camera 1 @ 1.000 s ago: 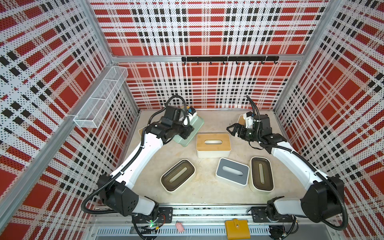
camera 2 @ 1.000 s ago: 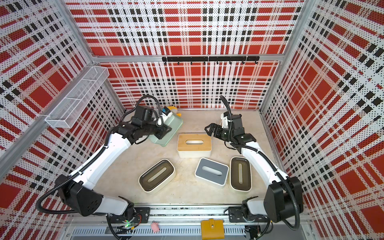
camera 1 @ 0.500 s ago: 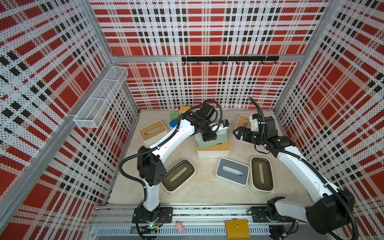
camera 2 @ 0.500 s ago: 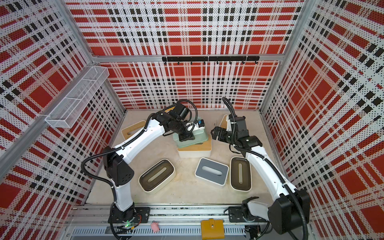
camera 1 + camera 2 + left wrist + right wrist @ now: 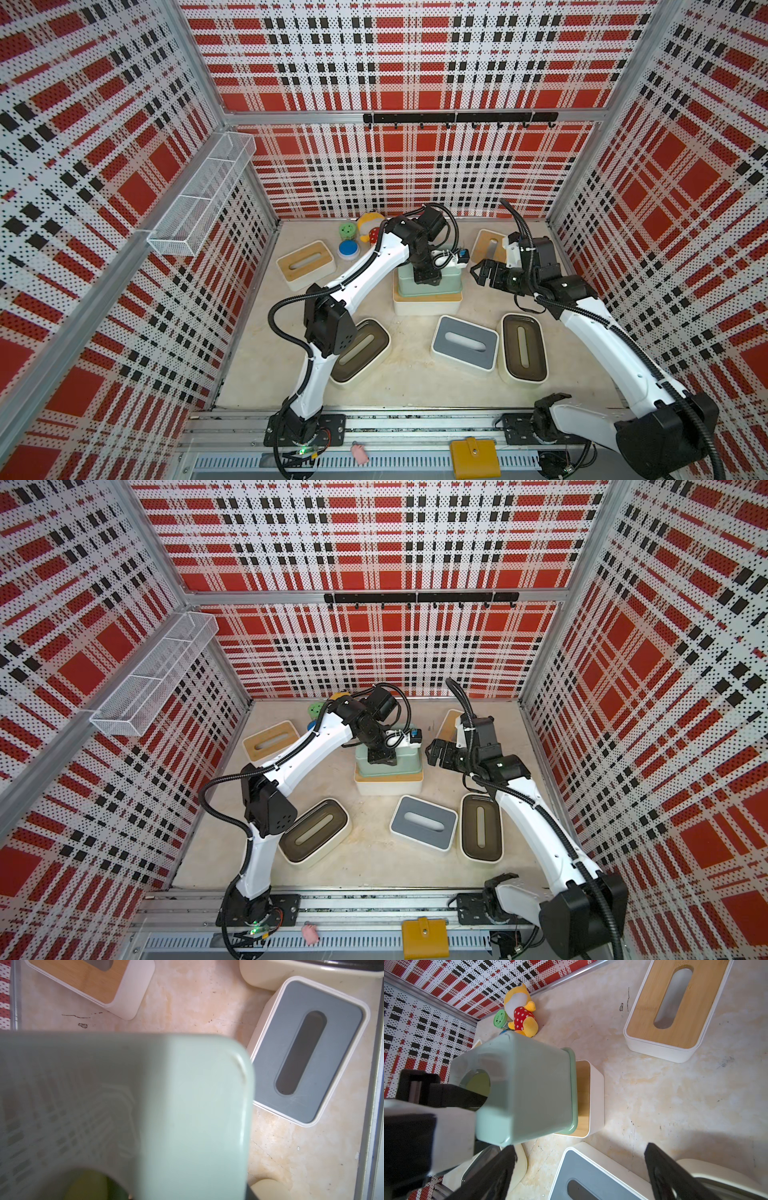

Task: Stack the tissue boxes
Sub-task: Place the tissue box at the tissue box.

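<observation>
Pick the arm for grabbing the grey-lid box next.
Right, most likely. The right gripper is open and empty, and the grey-lid box sits toward that side. The left gripper is shut on the green box.

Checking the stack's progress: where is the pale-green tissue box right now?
In both top views the pale-green tissue box is mid-table, held by the left gripper, on or just above the central bamboo-lidded box, beside the open right gripper.

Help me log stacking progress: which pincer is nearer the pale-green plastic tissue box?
Left. The left pincer is shut on the pale-green plastic tissue box; the right pincer hangs open beside it, not touching.
</observation>
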Robot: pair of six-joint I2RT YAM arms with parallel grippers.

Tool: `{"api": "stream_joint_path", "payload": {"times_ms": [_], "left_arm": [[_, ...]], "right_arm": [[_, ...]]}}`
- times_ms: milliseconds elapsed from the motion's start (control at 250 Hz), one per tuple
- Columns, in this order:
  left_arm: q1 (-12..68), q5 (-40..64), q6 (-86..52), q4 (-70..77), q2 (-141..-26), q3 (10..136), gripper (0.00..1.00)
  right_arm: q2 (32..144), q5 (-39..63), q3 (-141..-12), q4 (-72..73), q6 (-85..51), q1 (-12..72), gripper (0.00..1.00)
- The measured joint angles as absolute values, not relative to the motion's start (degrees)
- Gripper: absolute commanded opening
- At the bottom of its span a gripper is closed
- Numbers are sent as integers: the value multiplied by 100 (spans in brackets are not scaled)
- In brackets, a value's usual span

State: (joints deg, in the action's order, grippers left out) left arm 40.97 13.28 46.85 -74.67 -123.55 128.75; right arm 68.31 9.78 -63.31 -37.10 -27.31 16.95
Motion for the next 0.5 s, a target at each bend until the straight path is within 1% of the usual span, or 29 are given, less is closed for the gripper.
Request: {"api": "stream_joint_path", "payload": {"times_ms": [260,392,500], "left_arm": [[4097,1328,4803,-7664,-12602,12895,33],[4097,1313,4810,-7697,-12652,12895,35],[4099,1304,4812,-7719,-12672,12932,39]], "right_arm": [[6674,974,-6311,-3771,-2716,1800,100],[6667,969,-6228,-3743,-2709,1898,100],[6667,972,-6136,-3752,-2707,1922,100]]}}
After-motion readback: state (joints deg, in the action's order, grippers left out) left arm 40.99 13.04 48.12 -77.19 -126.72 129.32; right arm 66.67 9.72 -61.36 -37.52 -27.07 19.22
